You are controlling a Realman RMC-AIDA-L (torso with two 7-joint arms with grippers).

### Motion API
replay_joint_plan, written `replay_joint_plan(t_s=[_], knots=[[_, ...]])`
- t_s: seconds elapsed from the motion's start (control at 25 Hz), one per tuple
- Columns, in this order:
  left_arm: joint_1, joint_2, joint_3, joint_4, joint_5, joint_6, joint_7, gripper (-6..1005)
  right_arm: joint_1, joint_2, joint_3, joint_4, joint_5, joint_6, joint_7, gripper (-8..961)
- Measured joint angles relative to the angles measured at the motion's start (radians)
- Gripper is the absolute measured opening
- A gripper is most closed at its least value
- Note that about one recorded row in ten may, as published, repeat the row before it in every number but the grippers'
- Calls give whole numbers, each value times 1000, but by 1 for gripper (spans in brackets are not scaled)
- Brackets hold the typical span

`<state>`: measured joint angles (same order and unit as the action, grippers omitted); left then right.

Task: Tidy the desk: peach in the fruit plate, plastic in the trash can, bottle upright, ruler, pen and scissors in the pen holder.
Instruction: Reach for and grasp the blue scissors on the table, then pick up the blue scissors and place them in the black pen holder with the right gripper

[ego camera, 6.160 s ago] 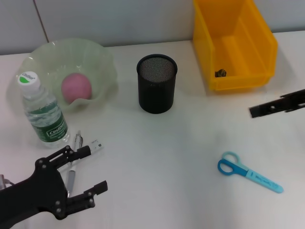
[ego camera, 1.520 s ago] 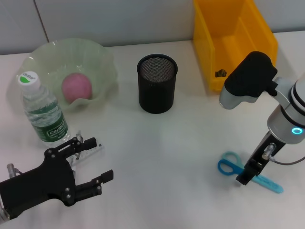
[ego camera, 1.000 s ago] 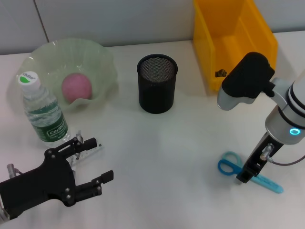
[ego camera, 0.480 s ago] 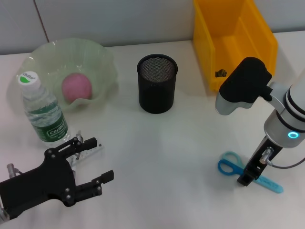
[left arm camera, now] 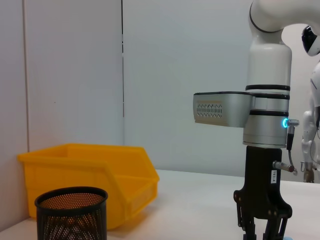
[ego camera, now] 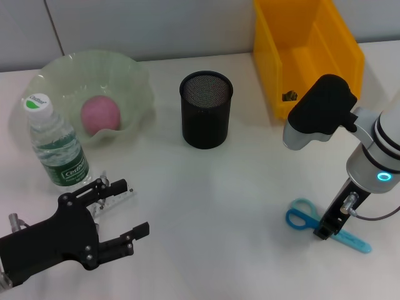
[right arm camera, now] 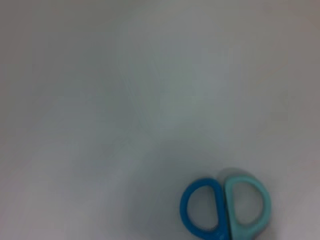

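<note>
In the head view, open desk [ego camera: 206, 206] is seen between the left gripper [ego camera: 122, 219] — fingers spread, at the near edge — and the right gripper [ego camera: 323, 231], set down on the scissors [ego camera: 306, 219]. In the left wrist view, the right gripper's tips are cut off; whether they are shut cannot be told. In the right wrist view, only the scissors' loops are shown — blurred.

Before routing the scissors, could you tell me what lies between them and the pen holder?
Only bare desk between scissors and pen holder, per the head view.
</note>
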<state>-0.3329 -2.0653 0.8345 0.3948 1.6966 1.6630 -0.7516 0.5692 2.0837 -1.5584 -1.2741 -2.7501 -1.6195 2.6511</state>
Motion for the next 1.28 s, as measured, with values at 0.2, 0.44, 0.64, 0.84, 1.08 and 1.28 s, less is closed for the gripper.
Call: replay_joint_plan(t_s=[0.2,0.44,0.64,0.84,1.08,1.28], knots=[[0,1,0,-2,1,0,0,815,11,-1,1,24,0,6,1,376],[0,1,0,-2,2,0,0,815,13,-1,4,22,3,5,2,349],[0,1,0,-2,3,0,0,814,5,1,11,-9,8,0,2,233],[0,1,0,-2,2,0,0,815,-17,1,20,-90,10,-8,12,233],[2,1,-1,-1,-2,5,0,815,-76,-1,116,-298,92,9,1,234],[2,1,-5,-2,-3,10,0,815,-148,0,188,-451,207,154,-45,248]])
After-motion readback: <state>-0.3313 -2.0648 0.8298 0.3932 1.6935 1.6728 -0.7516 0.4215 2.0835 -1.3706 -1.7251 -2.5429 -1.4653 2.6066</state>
